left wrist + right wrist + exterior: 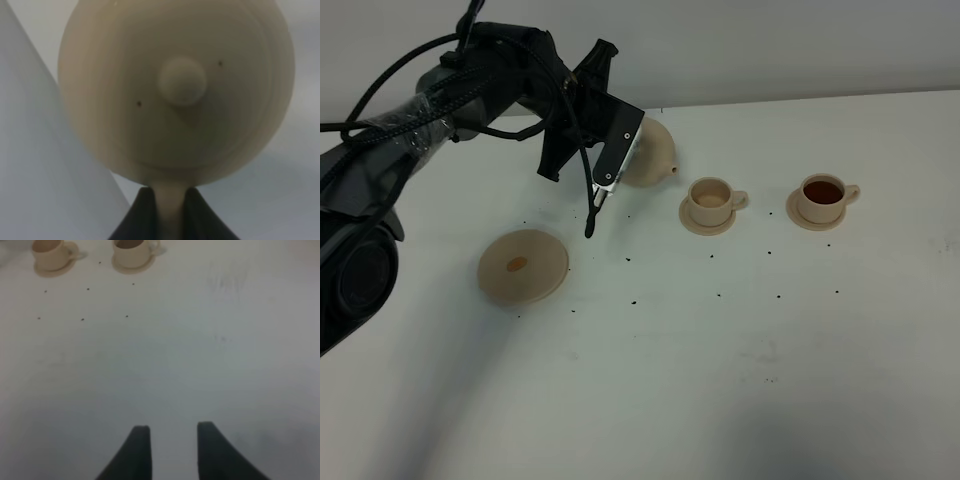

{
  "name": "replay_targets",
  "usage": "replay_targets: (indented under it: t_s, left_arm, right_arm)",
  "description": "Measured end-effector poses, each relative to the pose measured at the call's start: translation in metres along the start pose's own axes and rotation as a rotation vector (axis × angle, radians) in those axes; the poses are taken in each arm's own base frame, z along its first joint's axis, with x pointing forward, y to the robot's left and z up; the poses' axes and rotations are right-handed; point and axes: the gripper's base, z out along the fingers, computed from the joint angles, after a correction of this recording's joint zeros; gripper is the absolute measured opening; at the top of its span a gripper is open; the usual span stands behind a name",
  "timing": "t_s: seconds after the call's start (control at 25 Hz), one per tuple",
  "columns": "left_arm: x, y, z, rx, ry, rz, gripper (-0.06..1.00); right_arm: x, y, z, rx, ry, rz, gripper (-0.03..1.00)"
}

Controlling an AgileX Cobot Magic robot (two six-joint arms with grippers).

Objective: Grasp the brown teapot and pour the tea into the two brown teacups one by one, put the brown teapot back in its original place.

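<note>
Tan teapot (655, 152) is held tilted, spout pointing toward near cup (712, 199), with left gripper (170, 214) clamped on its handle. Far cup (822, 196) holds dark tea. Big saucer (523, 266) lies on table (720, 380) left of teapot. Right gripper (172, 450) has jaws apart above table.

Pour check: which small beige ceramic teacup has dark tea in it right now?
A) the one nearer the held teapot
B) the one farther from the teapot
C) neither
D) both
B: in the high view the farther beige ceramic teacup holds dark reddish-brown tea, while the nearer beige ceramic teacup, beside the round beige ceramic teapot, looks pale inside.
</note>
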Motion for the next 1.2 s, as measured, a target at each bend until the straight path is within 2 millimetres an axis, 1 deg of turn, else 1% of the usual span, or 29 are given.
replay_targets:
  t_s: [0.08,0.32,0.52,0.64,0.72,1.2]
  left_arm:
    - [-0.006,0.002,0.004,-0.025,0.0,0.004,0.12]
    - [-0.015,0.006,0.005,-0.05,-0.005,0.007,0.12]
    - [-0.028,0.012,0.007,-0.09,0.002,0.046,0.12]
    - [-0.033,0.011,0.01,-0.093,-0.003,0.054,0.12]
    - [-0.034,0.01,0.014,-0.087,0.007,0.071,0.12]
    - [-0.031,0.013,0.013,-0.106,0.065,0.15,0.12]
  right_arm:
    - [0.0,0.0,0.0,0.0,0.0,0.0,0.24]
    - [0.0,0.0,0.0,0.0,0.0,0.0,0.24]
    - [0.0,0.0,0.0,0.0,0.0,0.0,0.24]
    - [0.0,0.0,0.0,0.0,0.0,0.0,0.24]
    - [0.0,0.0,0.0,0.0,0.0,0.0,0.24]
    - [0.0,0.0,0.0,0.0,0.0,0.0,0.24]
